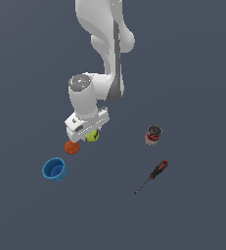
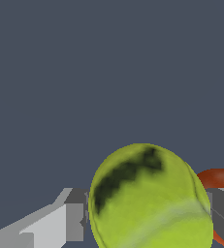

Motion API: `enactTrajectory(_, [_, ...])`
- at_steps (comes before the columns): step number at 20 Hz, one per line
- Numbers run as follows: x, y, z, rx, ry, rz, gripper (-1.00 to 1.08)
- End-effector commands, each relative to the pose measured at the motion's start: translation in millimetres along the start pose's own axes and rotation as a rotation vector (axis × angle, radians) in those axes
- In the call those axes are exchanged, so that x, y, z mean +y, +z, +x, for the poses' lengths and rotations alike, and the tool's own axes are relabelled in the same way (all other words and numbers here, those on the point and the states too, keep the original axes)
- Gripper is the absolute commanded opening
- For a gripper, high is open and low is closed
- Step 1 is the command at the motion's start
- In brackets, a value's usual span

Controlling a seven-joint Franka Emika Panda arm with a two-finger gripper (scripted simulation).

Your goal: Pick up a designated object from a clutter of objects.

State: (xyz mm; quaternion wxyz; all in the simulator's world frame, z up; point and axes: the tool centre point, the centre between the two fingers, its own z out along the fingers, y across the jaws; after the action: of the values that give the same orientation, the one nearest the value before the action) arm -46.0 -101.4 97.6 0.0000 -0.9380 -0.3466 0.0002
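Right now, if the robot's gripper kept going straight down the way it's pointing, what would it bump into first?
Most likely the yellow-green tennis ball. The wrist view shows it sitting right between the fingers of the gripper. The orange-red ball lies just beside, off that line. Whether the fingers already touch it is unclear.

The place is a bare simulated test scene, not a furnished room. One flat, even slate-grey ground [image 1: 192,58] fills both views to every edge, with no walls or furniture. The shading is smooth and untextured, as in a render. On it lies only a loose scatter of small items: a blue cup [image 1: 54,169] at the exterior view's left, a red-labelled can [image 1: 153,135] and a screwdriver [image 1: 152,177] at its right, well apart.
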Motion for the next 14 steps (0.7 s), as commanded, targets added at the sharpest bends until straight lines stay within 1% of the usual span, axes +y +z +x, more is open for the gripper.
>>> enactTrajectory(1, [-5.4, -20.0, 4.4, 0.001, 0.0, -0.002, -1.0])
enactTrajectory(14, [-42.6, -148.3, 31.4, -0.001, 0.0, -0.003, -1.0])
